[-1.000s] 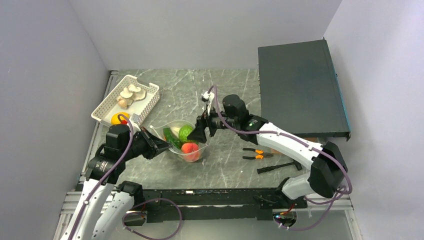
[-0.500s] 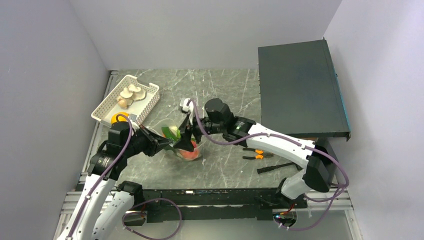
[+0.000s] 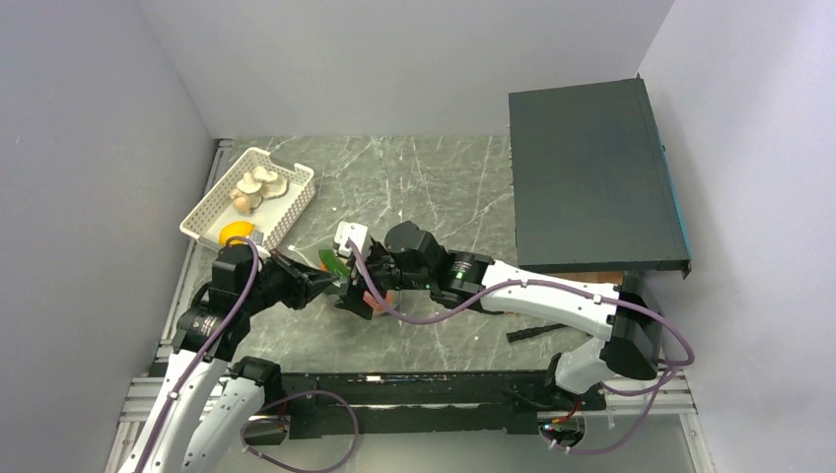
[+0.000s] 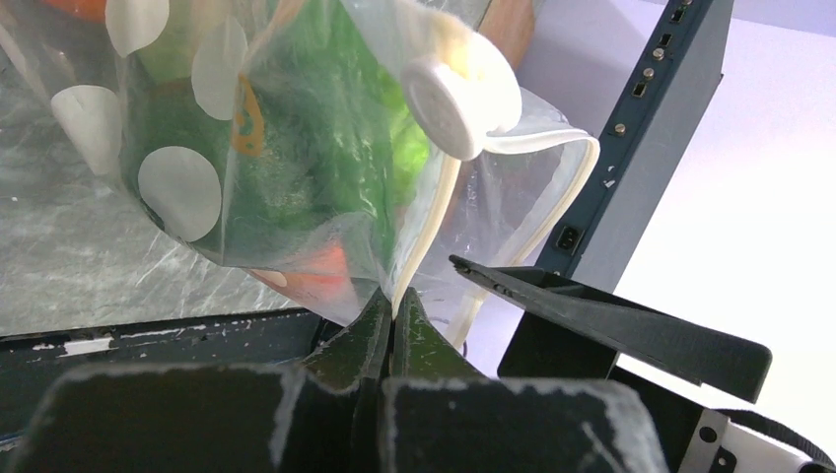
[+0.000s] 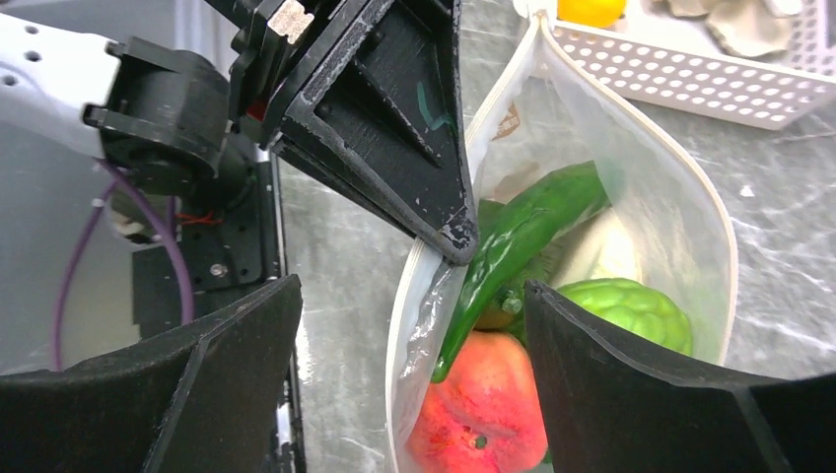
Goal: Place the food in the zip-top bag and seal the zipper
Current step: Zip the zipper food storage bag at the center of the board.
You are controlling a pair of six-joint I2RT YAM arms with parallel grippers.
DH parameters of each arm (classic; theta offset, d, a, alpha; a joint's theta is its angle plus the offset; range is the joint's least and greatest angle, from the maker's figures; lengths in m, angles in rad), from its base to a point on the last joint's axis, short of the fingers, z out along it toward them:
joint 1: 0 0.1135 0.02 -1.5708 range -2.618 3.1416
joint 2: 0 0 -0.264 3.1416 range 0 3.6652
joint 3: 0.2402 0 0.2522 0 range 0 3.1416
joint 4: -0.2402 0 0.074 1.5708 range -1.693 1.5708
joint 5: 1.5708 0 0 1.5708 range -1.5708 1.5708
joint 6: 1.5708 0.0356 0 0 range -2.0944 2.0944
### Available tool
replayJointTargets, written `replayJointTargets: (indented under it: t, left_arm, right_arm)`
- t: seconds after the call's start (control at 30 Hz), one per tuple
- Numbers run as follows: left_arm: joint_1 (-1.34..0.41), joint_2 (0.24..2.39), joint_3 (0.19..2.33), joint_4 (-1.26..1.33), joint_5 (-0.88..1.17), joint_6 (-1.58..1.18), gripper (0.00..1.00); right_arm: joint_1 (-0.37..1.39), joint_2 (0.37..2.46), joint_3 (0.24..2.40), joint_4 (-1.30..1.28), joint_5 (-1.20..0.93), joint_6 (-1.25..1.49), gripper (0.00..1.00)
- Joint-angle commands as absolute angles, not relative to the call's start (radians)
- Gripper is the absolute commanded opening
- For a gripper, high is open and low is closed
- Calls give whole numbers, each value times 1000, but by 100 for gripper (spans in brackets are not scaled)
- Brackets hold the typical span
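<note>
The clear zip-top bag [image 3: 367, 294] sits mid-table with food inside: a dark green long vegetable [image 5: 522, 236], a red-orange fruit [image 5: 483, 404] and a round green fruit [image 5: 631, 305]. My left gripper [image 3: 330, 284] is shut on the zipper [image 4: 434, 227] at the bag's left end, also seen from its wrist [image 4: 394, 301]. My right gripper [image 3: 353, 288] is open with its jaws straddling the bag's near rim [image 5: 409, 296], right beside the left fingers [image 5: 414, 128]. The bag's mouth gapes open. A yellow-orange citrus [image 3: 237, 234] and pale mushrooms [image 3: 258, 185] lie in the white basket.
The white slotted basket [image 3: 296, 197] stands at the back left, close behind the bag. A big dark box [image 3: 592, 177] fills the back right. A hammer [image 3: 537, 330] lies under the right arm. Grey walls close both sides.
My right gripper has swung left from the bag's right side, across the mouth, to the left end beside the left gripper. The bag has shifted and tilted. The left gripper kept its hold.
</note>
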State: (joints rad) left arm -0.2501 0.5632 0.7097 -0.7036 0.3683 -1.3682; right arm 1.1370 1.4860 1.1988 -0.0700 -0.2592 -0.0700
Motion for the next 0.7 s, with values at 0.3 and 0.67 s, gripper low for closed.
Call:
replayJointTargets:
  t: [0.3, 0.67]
  left_arm:
    - [-249, 509, 745, -723, 259, -1422, 0]
    - [-249, 649, 996, -933, 91, -827, 76]
  right_arm:
    - [1248, 1424, 1099, -5, 162, -138, 27]
    - [1172, 1360, 1006, 66, -25, -6, 0]
